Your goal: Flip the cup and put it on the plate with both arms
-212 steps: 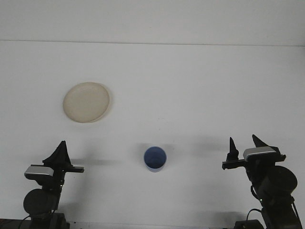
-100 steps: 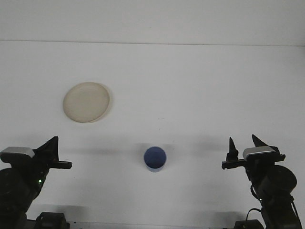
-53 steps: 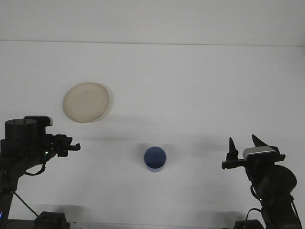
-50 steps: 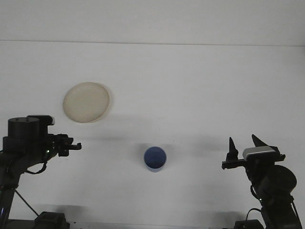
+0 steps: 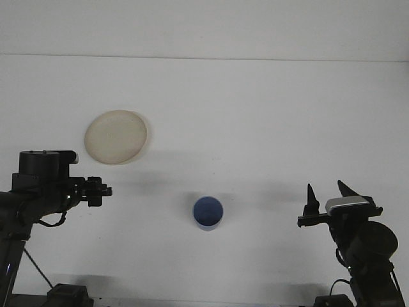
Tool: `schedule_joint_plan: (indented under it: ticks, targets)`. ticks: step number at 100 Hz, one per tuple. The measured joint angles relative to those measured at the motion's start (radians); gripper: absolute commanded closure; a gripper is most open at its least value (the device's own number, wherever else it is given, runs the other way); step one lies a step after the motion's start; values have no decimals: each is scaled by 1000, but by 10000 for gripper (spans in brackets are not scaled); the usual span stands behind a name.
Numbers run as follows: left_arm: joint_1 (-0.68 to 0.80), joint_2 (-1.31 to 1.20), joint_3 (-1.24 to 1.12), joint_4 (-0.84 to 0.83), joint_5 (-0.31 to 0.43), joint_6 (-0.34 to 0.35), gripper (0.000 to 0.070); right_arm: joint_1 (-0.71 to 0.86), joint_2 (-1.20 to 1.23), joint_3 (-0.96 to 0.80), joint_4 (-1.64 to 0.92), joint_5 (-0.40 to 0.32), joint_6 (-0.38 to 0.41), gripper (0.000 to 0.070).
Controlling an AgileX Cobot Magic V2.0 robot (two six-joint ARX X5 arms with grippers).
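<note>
Table (image 5: 255, 115), white and bare, fills the view from near edge to far wall. I find two task items on it and both arms at the near edge.

Plate (image 5: 116, 137), cream and round, lies at far left with nothing on it. Right arm sits at near right, its right gripper (image 5: 326, 198) pointing away from me with the two fingers plainly spread and nothing between them. Left arm is raised at near left, its left gripper (image 5: 99, 190) pointing right toward the centre; at this angle I cannot tell how its fingers stand.

Cup (image 5: 208, 212), blue, stands at near centre, between the two grippers and well apart from both, and well apart from the plate. I see a blue disc from above; whether that is the open mouth or the base I cannot tell.

My judgement: the task is at its start. No grasp is made. Grasp, flip, any handover and placement on the plate all remain.
</note>
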Motion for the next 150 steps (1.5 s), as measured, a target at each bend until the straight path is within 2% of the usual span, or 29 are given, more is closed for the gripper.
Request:
schedule_joint_plan:
  ticks: [33, 83, 109, 150]
  targets:
    - [-51, 21, 14, -2, 0, -1, 227, 0, 0, 0, 0, 0, 0, 202]
    - [-505, 396, 260, 72, -60, -31, 231, 0, 0, 0, 0, 0, 0, 202]
    - [-653, 589, 348, 76, -61, -30, 231, 0, 0, 0, 0, 0, 0, 202]
    - [-719, 766, 349, 65, -61, -22, 231, 0, 0, 0, 0, 0, 0, 202]
